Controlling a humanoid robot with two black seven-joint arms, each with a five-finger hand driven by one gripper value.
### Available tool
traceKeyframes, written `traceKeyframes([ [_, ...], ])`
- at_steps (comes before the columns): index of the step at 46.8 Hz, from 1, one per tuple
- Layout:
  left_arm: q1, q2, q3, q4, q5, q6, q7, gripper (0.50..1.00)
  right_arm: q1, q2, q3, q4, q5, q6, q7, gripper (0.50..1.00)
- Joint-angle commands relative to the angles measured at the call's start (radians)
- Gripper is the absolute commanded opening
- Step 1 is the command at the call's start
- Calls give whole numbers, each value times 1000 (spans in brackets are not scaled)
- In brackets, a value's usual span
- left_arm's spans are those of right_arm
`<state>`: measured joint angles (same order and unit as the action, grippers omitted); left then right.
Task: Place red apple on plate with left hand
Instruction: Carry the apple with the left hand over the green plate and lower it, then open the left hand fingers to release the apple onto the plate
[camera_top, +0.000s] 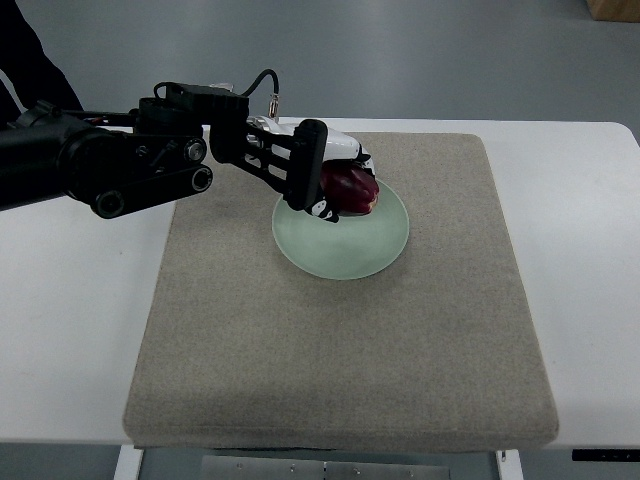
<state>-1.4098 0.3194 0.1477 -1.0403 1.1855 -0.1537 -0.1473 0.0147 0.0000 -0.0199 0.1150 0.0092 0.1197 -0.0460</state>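
A red apple (352, 189) is in my left hand (325, 175), whose black and white fingers are curled around it. The hand holds the apple over the far part of a pale green plate (345, 245), at or just above its surface; I cannot tell if the apple touches it. The plate lies on a grey-beige mat (340, 340). My left arm (110, 165) comes in from the left edge. The right arm does not show.
The mat lies on a white table (70, 320). Grey floor lies beyond the table's far edge. A dark shape (25, 60) shows at the top left corner, and a brown box corner (615, 8) at the top right.
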Motion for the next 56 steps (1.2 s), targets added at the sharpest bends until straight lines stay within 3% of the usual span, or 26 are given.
traceKeyframes([
  [1, 11, 1, 3, -4, 6, -6, 0, 500, 1, 0, 0, 0, 0, 0, 0, 930],
  [25, 57, 6, 39, -1, 45, -6, 2, 500, -1, 0, 0, 0, 0, 0, 0, 930],
  [28, 61, 7, 39, -1, 43, -6, 2, 546, -1, 0, 0, 0, 0, 0, 0, 930],
  [31, 61, 7, 35, -3, 43, 3, 2, 642, 1, 0, 0, 0, 0, 0, 0, 930],
  [34, 61, 7, 26, -3, 36, 13, 2, 771, 1, 0, 0, 0, 0, 0, 0, 930],
  [41, 60, 7, 19, -4, 19, 42, -5, 951, 1, 0, 0, 0, 0, 0, 0, 930],
  [49, 61, 10, 1, -4, 17, 43, -6, 990, 1, 0, 0, 0, 0, 0, 0, 930],
  [56, 58, 24, -2, -17, 17, 43, -8, 992, -1, 0, 0, 0, 0, 0, 0, 930],
])
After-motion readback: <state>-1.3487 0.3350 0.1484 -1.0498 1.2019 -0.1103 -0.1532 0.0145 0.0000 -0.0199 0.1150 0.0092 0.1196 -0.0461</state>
